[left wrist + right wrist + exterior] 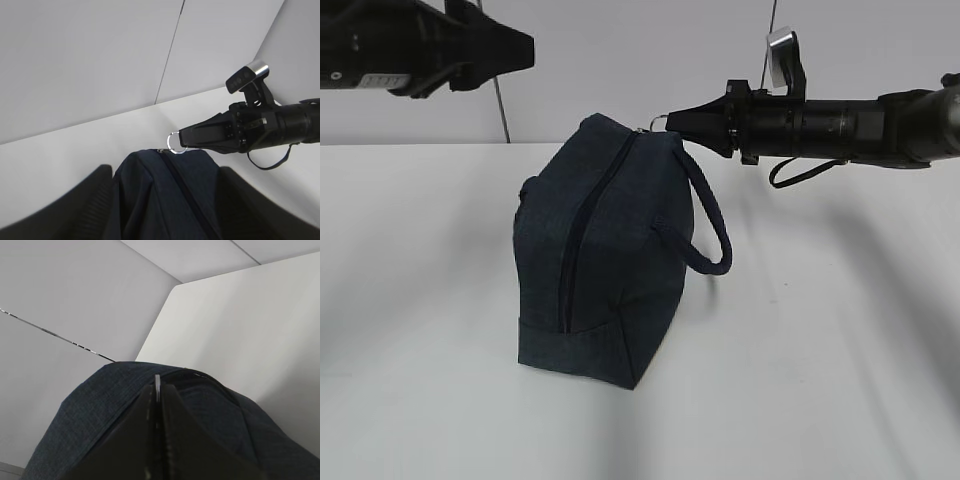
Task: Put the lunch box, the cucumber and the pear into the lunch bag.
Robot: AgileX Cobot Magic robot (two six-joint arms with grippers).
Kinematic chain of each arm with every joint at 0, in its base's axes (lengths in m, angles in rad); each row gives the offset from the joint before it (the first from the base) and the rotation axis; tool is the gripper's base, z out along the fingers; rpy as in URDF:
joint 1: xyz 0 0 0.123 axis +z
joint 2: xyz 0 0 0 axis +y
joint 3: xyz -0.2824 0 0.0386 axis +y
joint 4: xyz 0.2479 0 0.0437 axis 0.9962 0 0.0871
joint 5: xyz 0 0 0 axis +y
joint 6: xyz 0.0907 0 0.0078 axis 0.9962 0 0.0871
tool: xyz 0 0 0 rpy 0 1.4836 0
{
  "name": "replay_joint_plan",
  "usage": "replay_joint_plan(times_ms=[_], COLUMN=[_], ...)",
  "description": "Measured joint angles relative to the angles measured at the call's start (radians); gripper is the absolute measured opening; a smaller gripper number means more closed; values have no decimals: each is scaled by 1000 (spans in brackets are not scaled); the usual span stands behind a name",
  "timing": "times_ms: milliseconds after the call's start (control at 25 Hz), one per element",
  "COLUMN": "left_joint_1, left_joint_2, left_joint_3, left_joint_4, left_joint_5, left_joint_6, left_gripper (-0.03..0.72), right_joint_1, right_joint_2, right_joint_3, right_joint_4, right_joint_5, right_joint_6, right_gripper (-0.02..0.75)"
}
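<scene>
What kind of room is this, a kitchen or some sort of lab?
Probably a robot test bench, not a kitchen: a bare white table, plain white walls, and two black robot arms, the right gripper pinching the ring pull of a navy lunch bag.

A lab-like test cell: bare white worktop (840, 380) below the right gripper (672, 124), plain white panel walls (640, 60) behind it.
</scene>
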Motion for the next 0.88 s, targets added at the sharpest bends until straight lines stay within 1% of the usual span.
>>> replay_joint_plan(times_ms=[520, 600, 680, 800, 880], left_joint_1=[0, 0, 0, 0, 0], left_joint_2=[222, 253, 278, 320, 344], left_joint_3=[-181, -209, -243, -305, -350], left_joint_4=[55, 76, 121, 241, 337], left_joint_5=[43, 54, 60, 90, 127], left_joint_6=[-20, -33, -82, -193, -289], left_gripper=[393, 390, 381, 375, 375], right_joint_1=[0, 0, 0, 0, 0], right_joint_2=[0, 0, 0, 0, 0], right_joint_3=[0, 0, 0, 0, 0], right_joint_4=[0, -1, -1, -1, -1], right_joint_5=[0, 0, 0, 0, 0], right_joint_6=[2, 2, 2, 2, 2], right_gripper=[0, 0, 0, 0, 0])
